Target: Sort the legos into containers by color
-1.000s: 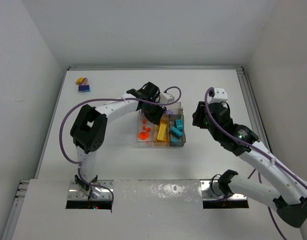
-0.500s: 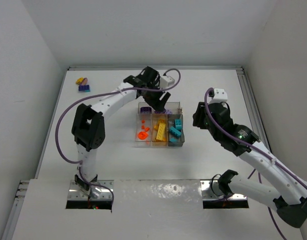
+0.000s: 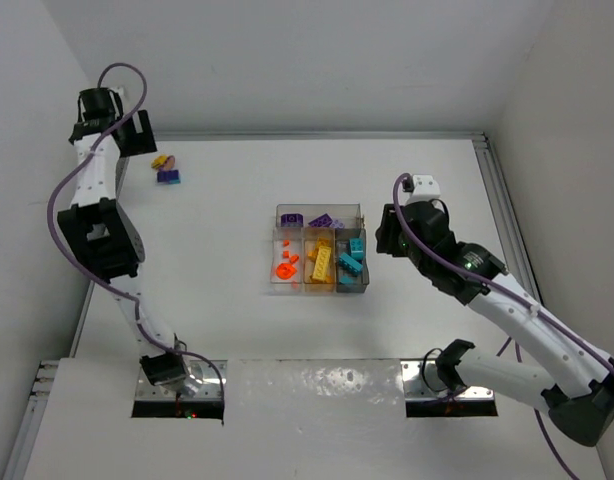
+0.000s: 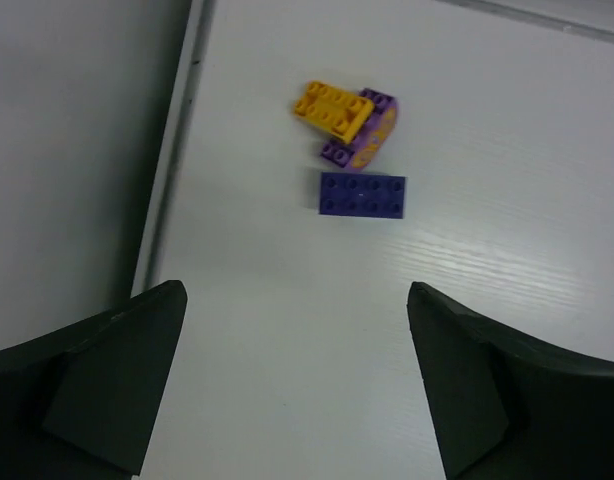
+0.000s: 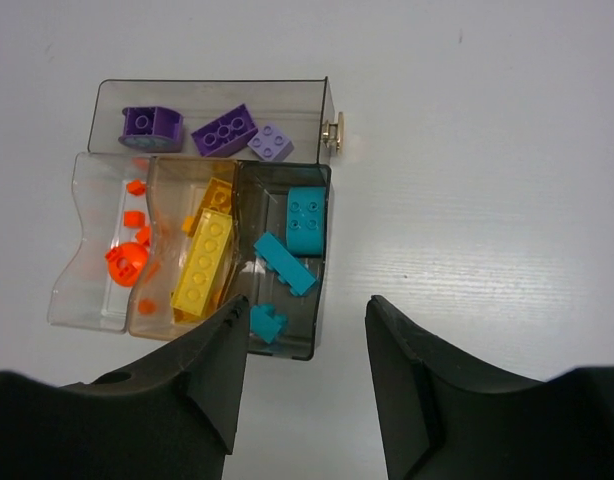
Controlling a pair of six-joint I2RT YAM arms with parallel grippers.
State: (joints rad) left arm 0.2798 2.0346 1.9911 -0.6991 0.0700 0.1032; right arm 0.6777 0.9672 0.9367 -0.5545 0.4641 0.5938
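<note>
left pincer (image 4: 295, 300) now hangs with its jaws spread wide and nothing between them, over the far left corner of the table (image 4: 487, 250). a second ago it was pressed shut down at the clear tray (image 5: 82, 300), and half a second ago it was lifting off the long bin (image 5: 305, 105). that swing reads as a drop-off finished and a reach for the next pick begun.

three legos lie loose just ahead of its fingers. a yellow brick (image 4: 332, 105) touches a purple rounded piece (image 4: 375, 130), and a dark purple brick (image 4: 362, 194) sits just beside them, nearest the jaws. the rest are in the tray: purple in the long bin, with orange pieces (image 5: 124, 265), yellow bricks (image 5: 202, 265) and teal bricks (image 5: 305, 220) each in their own side-by-side bin.

right pincer (image 5: 305, 330) has hardly shifted. it hovers by the tray's teal end, jaws partly apart, pinching nothing.

by the look of it, only the corner cluster is left to sort, and the dark purple brick seems the easiest first grab.
</note>
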